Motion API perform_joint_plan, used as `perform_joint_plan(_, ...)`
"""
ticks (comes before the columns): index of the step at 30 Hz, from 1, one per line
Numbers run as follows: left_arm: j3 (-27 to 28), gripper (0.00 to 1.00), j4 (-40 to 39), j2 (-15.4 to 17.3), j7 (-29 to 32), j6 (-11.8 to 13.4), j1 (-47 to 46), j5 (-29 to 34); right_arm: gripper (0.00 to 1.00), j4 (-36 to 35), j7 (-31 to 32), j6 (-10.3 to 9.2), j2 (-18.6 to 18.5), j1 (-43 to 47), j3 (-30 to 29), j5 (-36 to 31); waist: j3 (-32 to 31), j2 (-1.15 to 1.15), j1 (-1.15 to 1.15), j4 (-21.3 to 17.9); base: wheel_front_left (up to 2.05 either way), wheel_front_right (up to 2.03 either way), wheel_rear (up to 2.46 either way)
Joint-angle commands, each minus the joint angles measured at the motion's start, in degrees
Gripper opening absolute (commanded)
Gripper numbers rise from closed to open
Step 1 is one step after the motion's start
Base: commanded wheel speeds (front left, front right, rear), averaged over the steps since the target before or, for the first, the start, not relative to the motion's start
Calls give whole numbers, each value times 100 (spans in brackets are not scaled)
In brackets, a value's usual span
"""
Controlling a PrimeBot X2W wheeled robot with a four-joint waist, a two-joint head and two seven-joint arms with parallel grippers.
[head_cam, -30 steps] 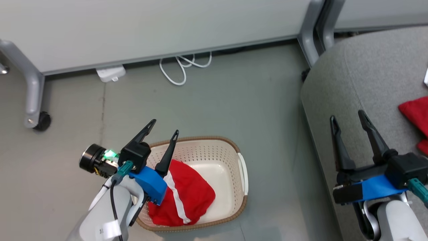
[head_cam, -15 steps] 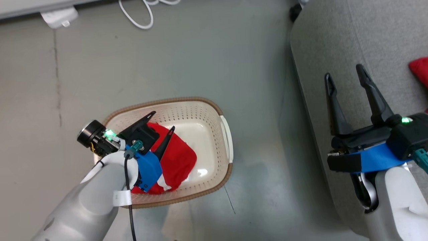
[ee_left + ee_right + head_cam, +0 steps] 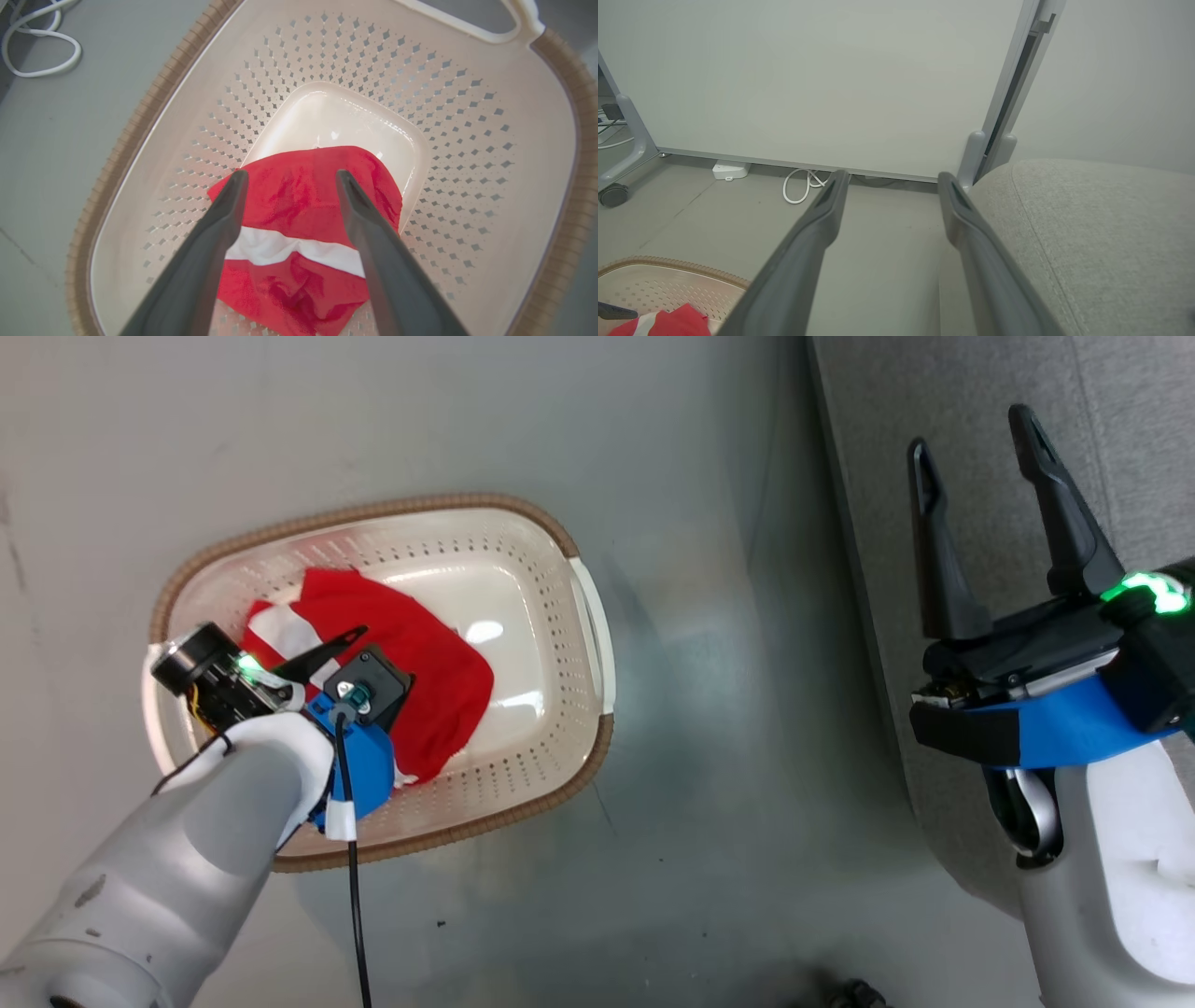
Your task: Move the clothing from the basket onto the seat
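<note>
Left tool (image 3: 292, 176) gapes above clothing (image 3: 299, 207) in basket (image 3: 355, 60).

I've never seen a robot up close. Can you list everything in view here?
Perforated plastic laundry basket: one, cream with brown woven-look rim, on the floor.
Soft fabric garment: one, bright red with a white stripe, inside the basket.
Large upholstered fabric seat: one, grey, right of the basket.
Flat partition panels: two, pale grey, beyond the floor.
Looped cable: one, white, below the panels.
Small plastic box: one, white, beside the cable.
Left gripper: one, dark fingers, open over the garment.
Right gripper: one, dark fingers, open by the seat's edge.
</note>
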Motion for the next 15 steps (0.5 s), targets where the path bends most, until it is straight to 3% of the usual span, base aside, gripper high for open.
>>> perform_joint_plan(1,-42,100,27,38,12,-6,-130,-29,100,-31,-18,1,-1,-127,7,-22,269,0,-1,-100,0,0,0)
perform_joint_plan(15,-465,100,382,149,665,-6,-810,272,100,-463,-18,1,77,-425,77,-101,1336,0,-1,-304,0,0,0)
